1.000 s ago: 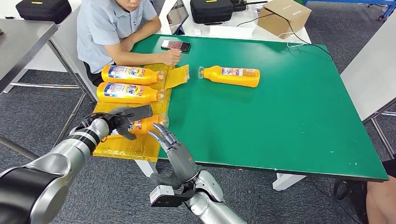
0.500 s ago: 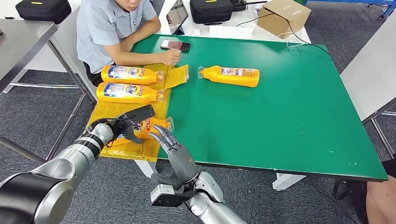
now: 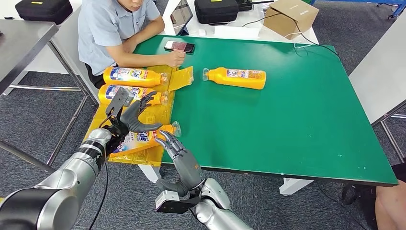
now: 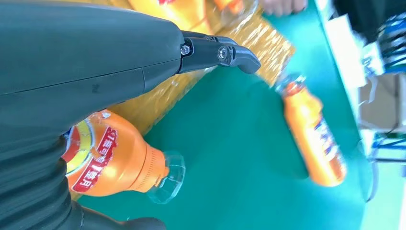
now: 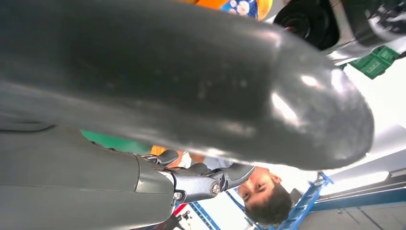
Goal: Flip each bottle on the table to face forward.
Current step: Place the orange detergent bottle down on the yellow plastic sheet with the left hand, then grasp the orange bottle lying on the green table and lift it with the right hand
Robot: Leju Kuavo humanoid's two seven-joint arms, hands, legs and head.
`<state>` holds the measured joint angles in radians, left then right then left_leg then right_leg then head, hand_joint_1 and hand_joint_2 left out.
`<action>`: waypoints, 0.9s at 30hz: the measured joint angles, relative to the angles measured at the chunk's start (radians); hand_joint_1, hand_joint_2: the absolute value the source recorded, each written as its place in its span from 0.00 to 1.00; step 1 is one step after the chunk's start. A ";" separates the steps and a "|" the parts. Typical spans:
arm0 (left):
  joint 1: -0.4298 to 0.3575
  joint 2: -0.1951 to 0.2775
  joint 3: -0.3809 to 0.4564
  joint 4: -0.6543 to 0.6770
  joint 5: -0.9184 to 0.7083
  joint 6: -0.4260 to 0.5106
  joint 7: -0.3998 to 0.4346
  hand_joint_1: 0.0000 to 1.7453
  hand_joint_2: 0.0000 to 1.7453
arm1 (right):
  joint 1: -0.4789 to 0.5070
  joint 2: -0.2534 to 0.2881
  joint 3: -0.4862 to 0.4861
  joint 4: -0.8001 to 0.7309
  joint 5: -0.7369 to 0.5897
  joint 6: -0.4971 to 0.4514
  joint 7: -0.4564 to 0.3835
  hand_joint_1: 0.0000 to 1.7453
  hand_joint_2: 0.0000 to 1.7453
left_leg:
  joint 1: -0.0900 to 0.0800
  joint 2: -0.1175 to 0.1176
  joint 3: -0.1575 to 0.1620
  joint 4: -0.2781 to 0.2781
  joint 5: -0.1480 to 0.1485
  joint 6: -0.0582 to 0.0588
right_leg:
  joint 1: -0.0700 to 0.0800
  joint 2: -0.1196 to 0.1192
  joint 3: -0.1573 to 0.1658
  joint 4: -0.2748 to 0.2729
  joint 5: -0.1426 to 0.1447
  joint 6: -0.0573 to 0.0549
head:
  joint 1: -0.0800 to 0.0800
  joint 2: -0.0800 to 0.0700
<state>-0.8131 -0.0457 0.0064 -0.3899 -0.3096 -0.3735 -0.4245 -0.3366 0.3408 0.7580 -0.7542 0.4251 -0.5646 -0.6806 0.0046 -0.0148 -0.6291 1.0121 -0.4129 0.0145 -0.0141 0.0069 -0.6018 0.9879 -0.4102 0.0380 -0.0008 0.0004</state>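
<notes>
4 bottles (image 3: 238,77) lie on the green table (image 3: 297,120); left hand (image 3: 131,116) and right hand (image 3: 178,154) spread, empty.

A green-topped table (image 3: 297,120) with a dark edge stands on white legs over grey carpet (image 3: 43,120). A sheet of yellow film (image 3: 143,115) covers its near-left corner. A phone (image 3: 180,46) lies near the far edge, beside a seated person in a light blue shirt (image 3: 110,33). To the left stands a grey metal table (image 3: 21,43); a pale tabletop (image 3: 383,76) borders the right. Behind, a white surface carries a black case (image 3: 216,10) and a cardboard box (image 3: 291,17); a second black case (image 3: 44,9) sits at far left. Lighting is even and bright.
</notes>
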 joint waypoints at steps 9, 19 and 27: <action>0.040 0.001 0.020 -0.064 0.072 0.022 -0.077 0.00 1.00 | 0.000 -0.009 0.000 0.000 -0.001 -0.008 0.000 0.00 0.00 | 0.000 0.000 0.000 0.000 0.000 0.000 | 0.000 0.000 0.000 0.000 0.000 0.000 | 0.000 0.000; 0.243 -0.040 0.064 -0.451 0.453 0.189 -0.087 0.00 1.00 | 0.088 -0.059 -0.037 -0.224 -0.044 -0.129 0.000 0.00 1.00 | 0.000 0.000 0.000 0.000 0.000 0.000 | -0.001 0.000 -0.001 0.000 0.000 0.000 | 0.000 0.000; 0.510 -0.097 0.043 -0.832 0.572 0.257 -0.063 0.00 1.00 | 0.264 -0.069 -0.252 -0.559 0.040 -0.135 0.000 0.00 1.00 | -0.001 0.000 -0.002 0.000 -0.002 0.000 | -0.001 0.000 -0.003 -0.001 -0.001 0.000 | 0.000 0.000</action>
<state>-0.3031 -0.1430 0.0495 -1.2220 0.2627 -0.1161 -0.4875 -0.0727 0.2718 0.5065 -1.3134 0.4646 -0.6996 -0.6806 0.0041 -0.0146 -0.6313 1.0121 -0.4151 0.0140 -0.0151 0.0071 -0.6047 0.9870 -0.4115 0.0381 -0.0006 0.0004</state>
